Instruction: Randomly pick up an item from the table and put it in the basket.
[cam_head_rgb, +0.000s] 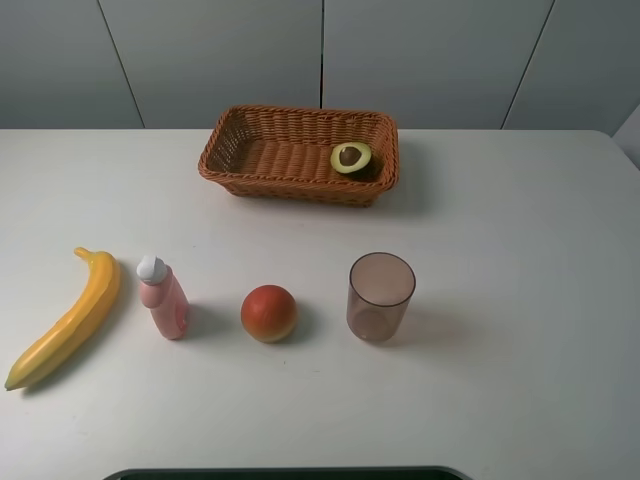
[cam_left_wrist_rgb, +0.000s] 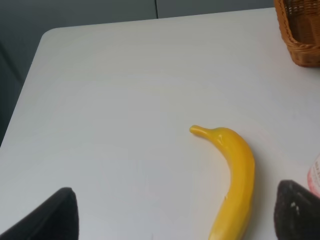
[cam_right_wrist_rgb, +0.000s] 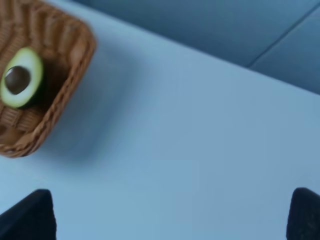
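Left tool (cam_left_wrist_rgb: 172, 215) and right tool (cam_right_wrist_rgb: 166, 214) gape wide, holding nothing, above the worktop (cam_head_rgb: 500, 250); half avocado (cam_head_rgb: 351, 158) lies pit up inside the basket (cam_head_rgb: 300, 188).

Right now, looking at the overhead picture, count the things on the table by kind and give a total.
Fruit: 3 (banana, red-orange round fruit, half avocado)
Bottles: 1 (pink bottle)
Cups: 1 (translucent cup)
Baskets: 1 (wicker basket)
Total: 6
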